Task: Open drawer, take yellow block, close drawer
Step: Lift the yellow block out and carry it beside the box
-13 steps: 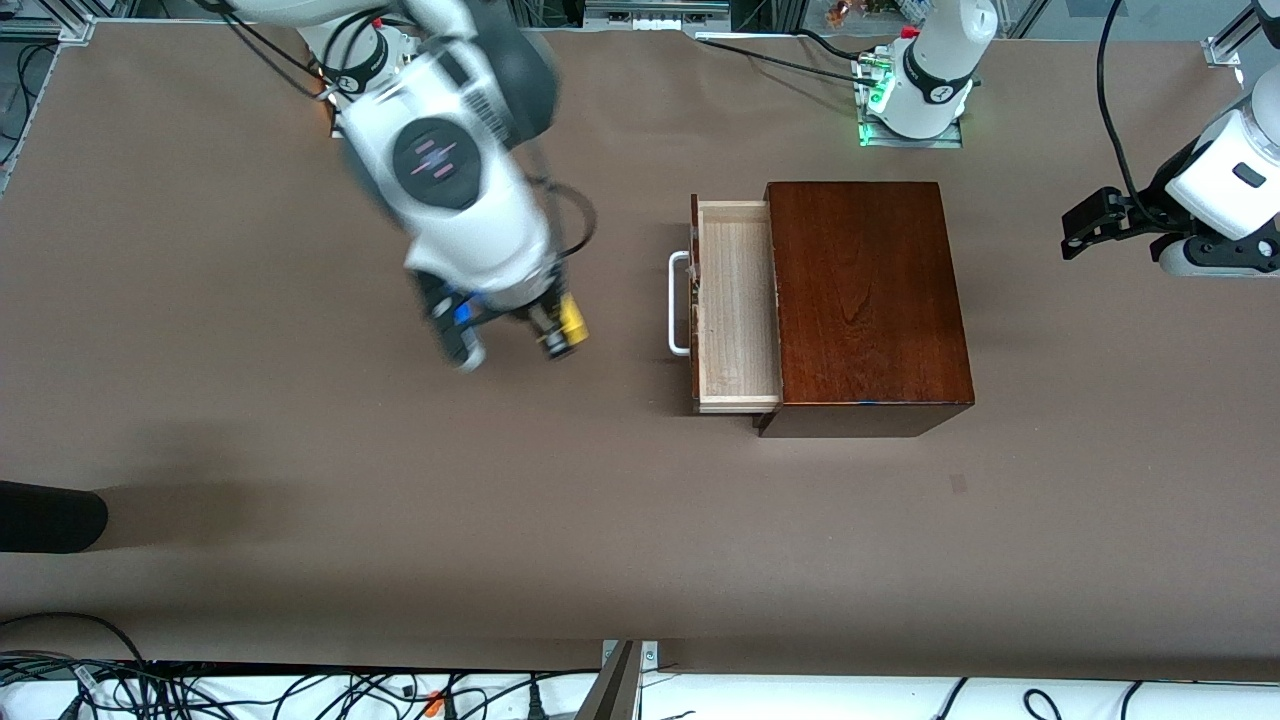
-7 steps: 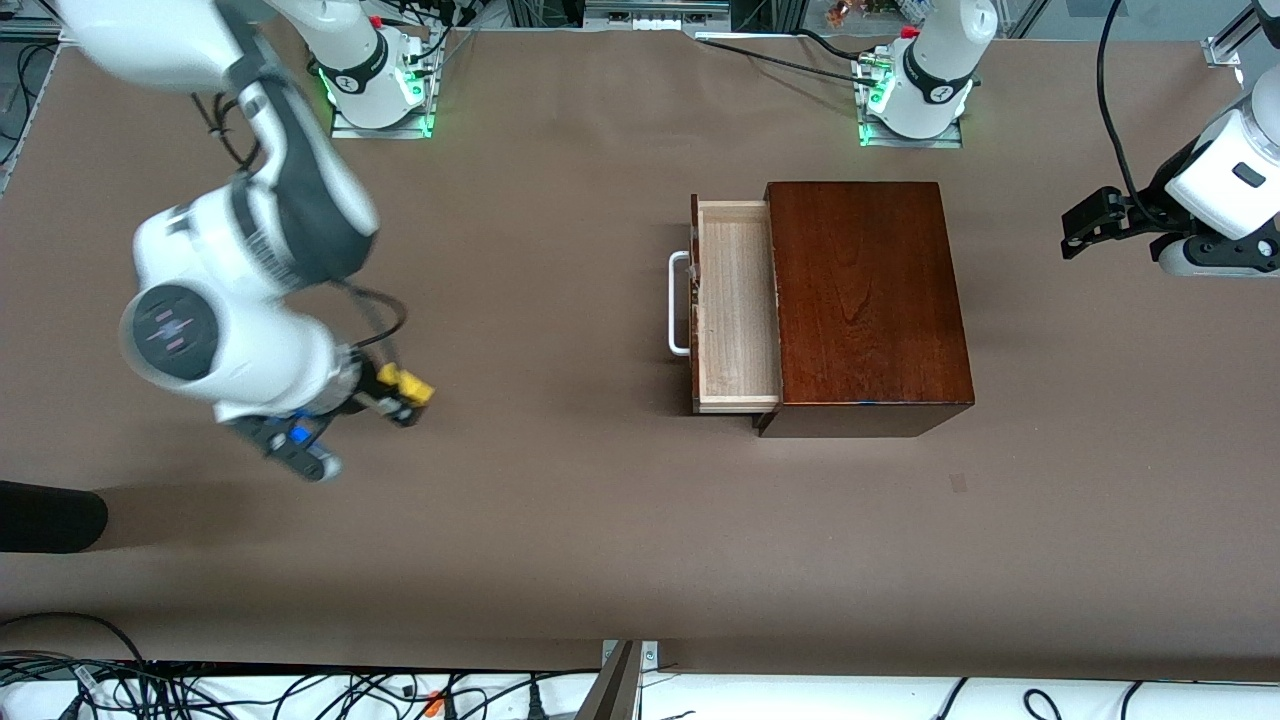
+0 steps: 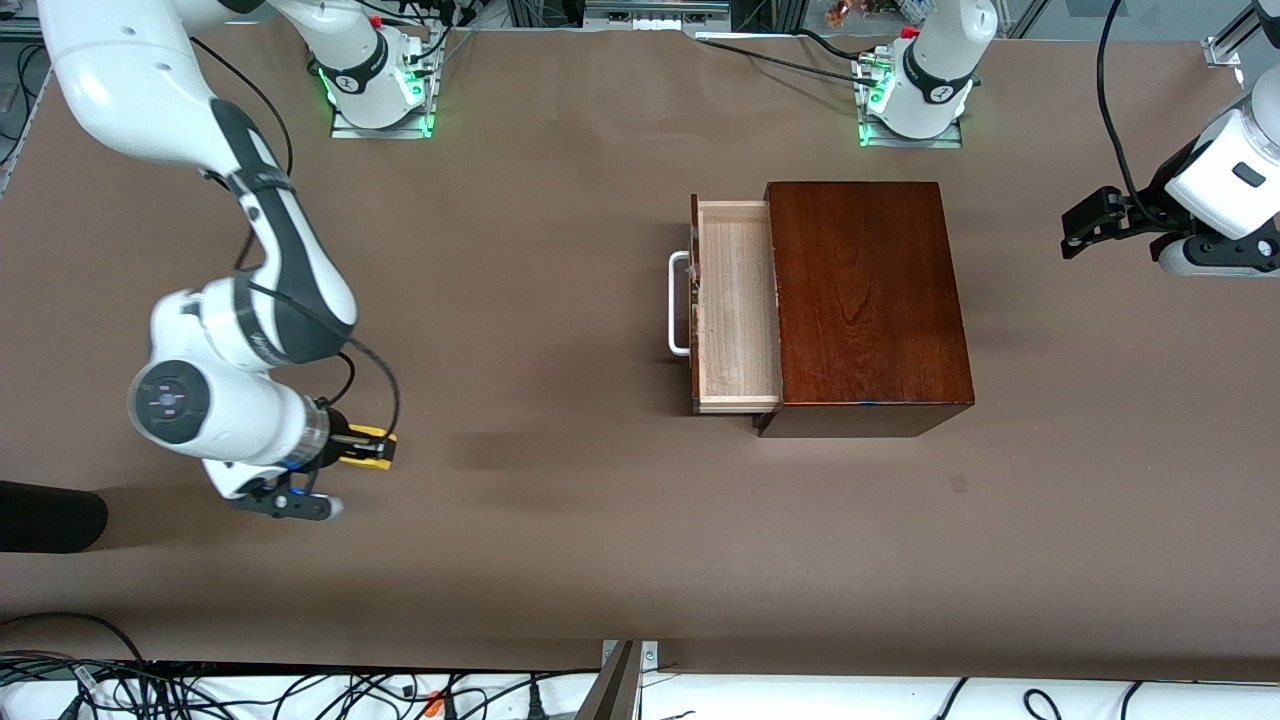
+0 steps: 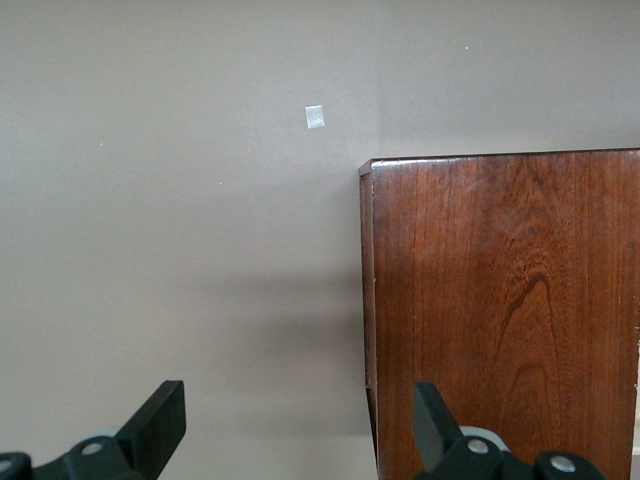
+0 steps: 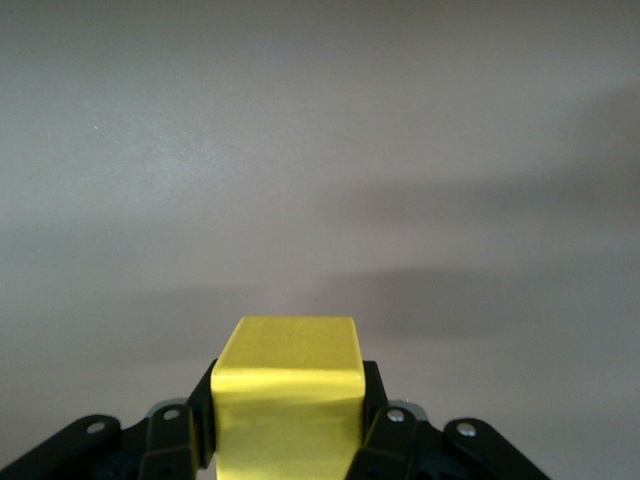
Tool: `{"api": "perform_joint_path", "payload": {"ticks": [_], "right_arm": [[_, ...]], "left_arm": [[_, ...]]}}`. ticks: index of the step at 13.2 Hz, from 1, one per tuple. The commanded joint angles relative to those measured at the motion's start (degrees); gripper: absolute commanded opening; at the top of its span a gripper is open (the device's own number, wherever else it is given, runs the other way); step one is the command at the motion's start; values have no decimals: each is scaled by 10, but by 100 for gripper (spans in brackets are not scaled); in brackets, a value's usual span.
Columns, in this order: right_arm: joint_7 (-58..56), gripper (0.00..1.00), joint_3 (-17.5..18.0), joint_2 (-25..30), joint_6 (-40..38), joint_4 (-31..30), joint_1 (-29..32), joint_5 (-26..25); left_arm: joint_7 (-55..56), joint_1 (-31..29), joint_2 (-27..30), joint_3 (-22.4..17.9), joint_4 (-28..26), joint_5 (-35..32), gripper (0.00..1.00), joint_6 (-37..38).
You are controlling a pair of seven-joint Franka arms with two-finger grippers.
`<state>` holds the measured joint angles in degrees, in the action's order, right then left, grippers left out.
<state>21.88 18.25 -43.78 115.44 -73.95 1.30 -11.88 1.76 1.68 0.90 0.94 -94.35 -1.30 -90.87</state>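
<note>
The drawer (image 3: 737, 305) of the dark wooden box (image 3: 865, 300) stands pulled out. Its pale inside shows bare, and its white handle (image 3: 679, 303) faces the right arm's end of the table. My right gripper (image 3: 368, 449) hangs over bare table toward that end, well away from the drawer. It is shut on the yellow block (image 3: 375, 434). In the right wrist view the yellow block (image 5: 290, 385) sits clamped between the black fingers (image 5: 385, 415). My left gripper (image 3: 1082, 226) waits open off the box's closed end. Its view shows the box (image 4: 500, 310) past the spread fingers (image 4: 160, 420).
A black object (image 3: 50, 515) juts in at the table edge near the right gripper. A small tape mark (image 3: 958, 483) lies on the brown table (image 3: 560, 520), nearer the front camera than the box. Cables run along the near edge.
The right arm has swung away from the drawer toward its own end of the table, carrying the yellow block. The drawer and the left arm have not moved.
</note>
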Motion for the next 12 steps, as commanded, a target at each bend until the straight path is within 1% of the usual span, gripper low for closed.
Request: {"api": "perform_joint_path", "payload": {"ticks": [1,2,6,9,10,11,12], "right_arm": [[-28,0,-12,0,93,-63,-3,-33],[-41,0,-12,-12,108,-64,-4,-43],[-47,0,-12,-48,127,-60,-9,-42],[-42,0,-12,-52,127,-60,-11,-39],[-40,5,-12,-52,127,-59,-11,-38],[-28,44,-11,-53,128,-59,-11,-37],[-1,99,-12,-54,131,-57,-11,-37]], "left_arm": [[-15,-2,8,0,1,14,100,10],[-14,-2,8,0,1,14,100,10],[-14,-2,8,0,2,14,100,10],[-15,-2,8,0,2,14,100,10],[-15,-2,7,0,2,14,100,10],[-15,-2,8,0,2,14,100,10],[-15,-2,8,0,2,14,100,10]]}}
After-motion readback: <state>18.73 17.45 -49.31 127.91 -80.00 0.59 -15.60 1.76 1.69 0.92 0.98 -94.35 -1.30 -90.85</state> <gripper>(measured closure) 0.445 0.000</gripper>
